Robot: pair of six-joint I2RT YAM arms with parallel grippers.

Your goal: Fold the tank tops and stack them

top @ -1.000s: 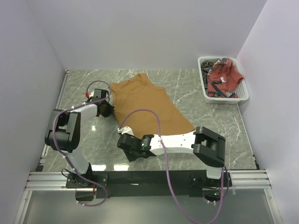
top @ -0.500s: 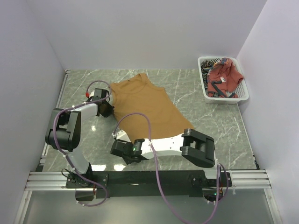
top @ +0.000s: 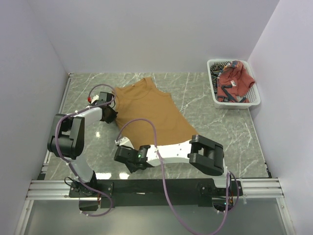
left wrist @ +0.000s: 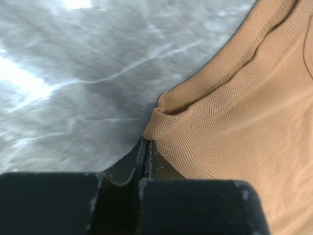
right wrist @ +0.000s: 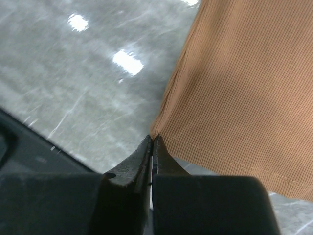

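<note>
1. Nearest the arm bases, the right pincer (top: 121, 142) lies low over the grey marbled tabletop (top: 220, 129). Its jaws are pressed together on the near left hem corner of the mustard-tan tank top (top: 151, 112); the right wrist view shows the ribbed corner nipped right at the tips
2. From that pincer the mustard-tan tank top spreads away and to the right, lying flat on the tabletop with its hem toward the arm bases and its neck and straps at the far end
3. Farther out and a little left of the right pincer, the left pincer (top: 113, 115) is clamped tight on the same top's left edge, by the armhole. The left wrist view shows a small fold of the ribbed binding bunched up at its tips
4. Well apart from both pincers, far off to their right at the tabletop's back corner, stands a white mesh basket (top: 211, 83). The brick-red tank top (top: 234, 81) is heaped inside it, and the black-and-white striped tank top (top: 222, 65) shows at the basket's far left corner, partly under the red one
</note>
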